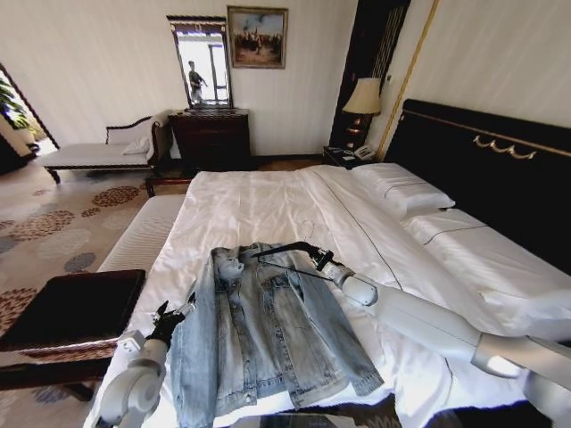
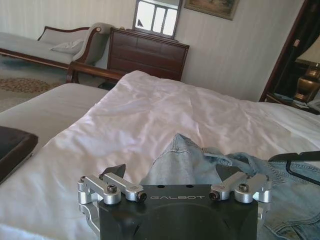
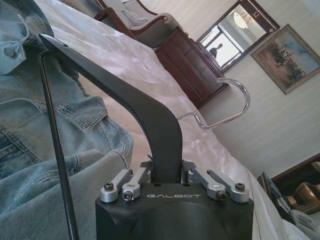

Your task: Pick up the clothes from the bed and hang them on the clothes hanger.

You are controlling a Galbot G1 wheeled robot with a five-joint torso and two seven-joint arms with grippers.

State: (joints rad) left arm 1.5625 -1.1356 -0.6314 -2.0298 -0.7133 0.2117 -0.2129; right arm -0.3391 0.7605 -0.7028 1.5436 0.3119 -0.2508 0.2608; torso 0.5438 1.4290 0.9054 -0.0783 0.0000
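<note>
The clothes, a light-blue denim jacket (image 1: 268,330), lie spread flat on the white bed (image 1: 268,196) near its foot. My right gripper (image 1: 318,259) is shut on one arm of the black clothes hanger (image 1: 281,252), holding it just over the jacket's collar. In the right wrist view the hanger (image 3: 150,110) rises from that gripper (image 3: 167,175), its metal hook (image 3: 230,100) pointing away. My left gripper (image 1: 169,314) is open at the jacket's left shoulder. The left wrist view shows denim (image 2: 175,160) lying between its spread fingers (image 2: 116,171).
White pillows (image 1: 401,187) and a black headboard (image 1: 482,169) line the bed's right side. A pale padded bench (image 1: 143,236) and a dark tray table (image 1: 71,308) stand along the left. A chaise (image 1: 98,152) and dresser (image 1: 211,138) are by the far wall.
</note>
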